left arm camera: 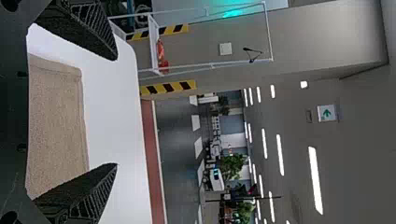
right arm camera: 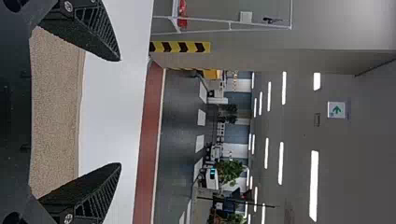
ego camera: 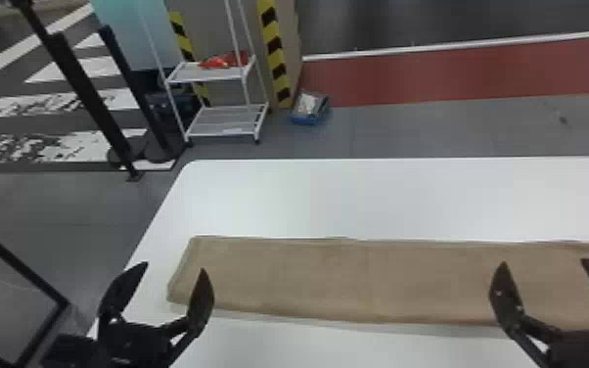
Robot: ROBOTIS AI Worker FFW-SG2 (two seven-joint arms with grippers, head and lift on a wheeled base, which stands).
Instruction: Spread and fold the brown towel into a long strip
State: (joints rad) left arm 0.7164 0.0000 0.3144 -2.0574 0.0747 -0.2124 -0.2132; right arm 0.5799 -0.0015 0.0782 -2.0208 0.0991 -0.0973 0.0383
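Two grippers stand with their fingers wide apart over the near part of the white table (ego camera: 372,195), and neither has hold of anything. Between and beneath them lies the brown towel (ego camera: 337,279), laid flat as a long strip running from side to side, its far edge nearly straight and its far right corner slightly rumpled.

The left gripper (ego camera: 174,267) is at the towel's left end: in the head view its left finger shows against bare table outside the strip, while its right finger overlaps the near left corner. The right gripper (ego camera: 543,262) is over the strip's right part, both fingers seen against the cloth. In each wrist view the brown cloth shows in the gap between the spread fingers, with white tabletop beyond it. How much height separates the fingertips from the cloth, I cannot tell.

Past the table's far edge, a white rack (ego camera: 217,73) stands on the floor, with a blue tray (ego camera: 303,119) near it.
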